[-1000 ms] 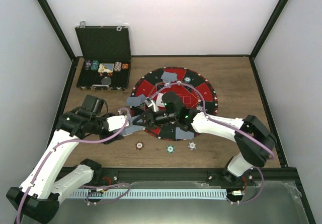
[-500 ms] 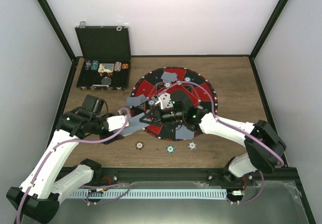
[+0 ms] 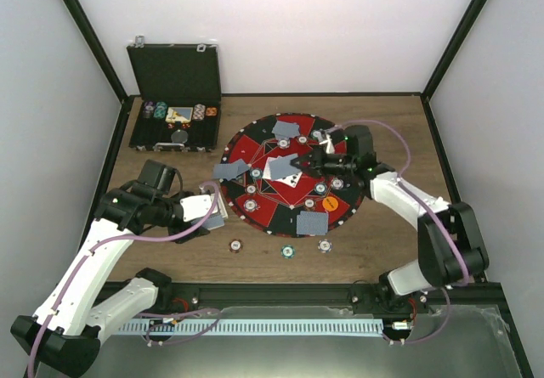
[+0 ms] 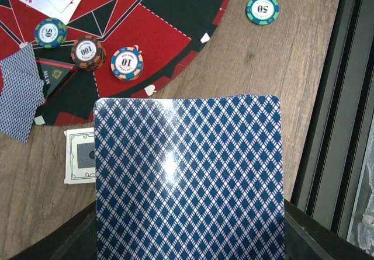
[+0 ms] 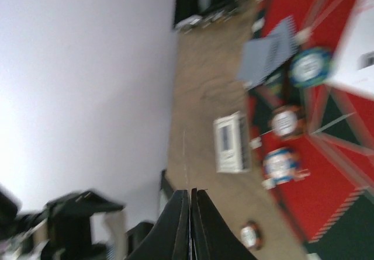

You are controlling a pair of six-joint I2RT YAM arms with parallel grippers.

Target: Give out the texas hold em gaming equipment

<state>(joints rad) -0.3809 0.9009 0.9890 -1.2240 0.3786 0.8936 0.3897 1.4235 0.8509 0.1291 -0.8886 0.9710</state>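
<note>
Left end effector (image 3: pixel 214 211) is clamping shut on the blue-backed deck (image 4: pixel 190 178) at the mat's (image 3: pixel 285 218) 8 o'clock; right end effector (image 5: pixel 190 194) is hovering closed on a blue-backed card, at 3 o'clock of face-up cards (image 3: pixel 280 167).

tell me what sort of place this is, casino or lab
Probably a lab test cell, not a casino: white walls box in a wooden table, two robot arms sit at its edge, and a poker mat lies on it.
</note>
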